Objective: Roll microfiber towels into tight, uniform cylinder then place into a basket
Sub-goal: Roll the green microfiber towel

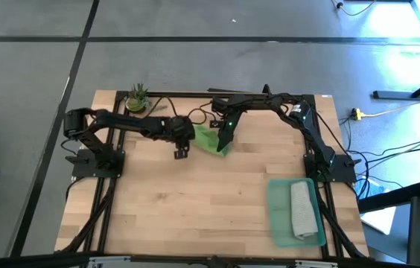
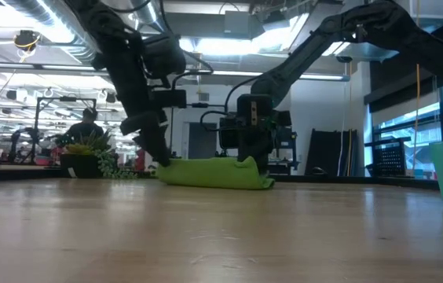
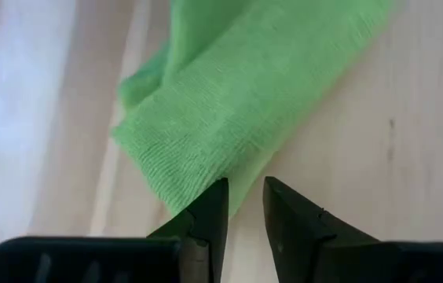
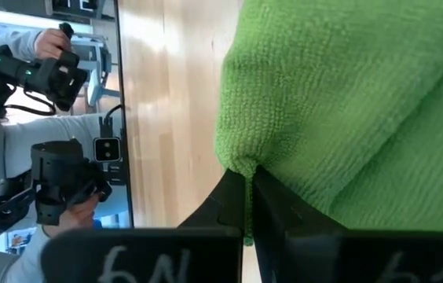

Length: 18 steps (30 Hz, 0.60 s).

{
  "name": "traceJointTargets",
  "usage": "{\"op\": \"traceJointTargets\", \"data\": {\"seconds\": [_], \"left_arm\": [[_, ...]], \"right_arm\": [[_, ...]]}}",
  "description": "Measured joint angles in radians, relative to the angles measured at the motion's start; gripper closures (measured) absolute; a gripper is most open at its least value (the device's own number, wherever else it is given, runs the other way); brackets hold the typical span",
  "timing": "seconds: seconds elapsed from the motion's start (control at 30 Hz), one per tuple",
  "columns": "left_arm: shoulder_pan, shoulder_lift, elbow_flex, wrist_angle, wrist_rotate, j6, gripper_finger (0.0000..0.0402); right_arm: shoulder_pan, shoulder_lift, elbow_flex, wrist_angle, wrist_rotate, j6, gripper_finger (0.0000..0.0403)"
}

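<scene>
Green towel (image 1: pixel 211 141) lies bunched on the bench (image 1: pixel 195 201), its edge pinched in the closed right claw (image 4: pixel 247 206), the left claw (image 3: pixel 243 206) narrowly parted beside it, holding nothing; no readable writing.

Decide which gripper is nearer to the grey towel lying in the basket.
Right. The right gripper grips the green towel near the table's middle, closer to the grey towel in the basket; the left gripper hangs beyond the green towel's far side.
</scene>
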Motion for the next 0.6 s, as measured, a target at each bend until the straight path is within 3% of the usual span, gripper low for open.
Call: {"op": "traceJointTargets", "data": {"seconds": [0.37, 0.6], "left_arm": [[0.022, 0.009, 0.0, 0.078, 0.054, 0.059, 0.0324], [-0.02, 0.009, 0.038, 0.064, -0.087, 0.094, 0.0324]], "right_arm": [[0.003, 0.0, 0.0, 0.0, 0.001, 0.0, 0.0395], [0.003, 0.0, 0.0, 0.0, 0.001, 0.0, 0.0395]]}}
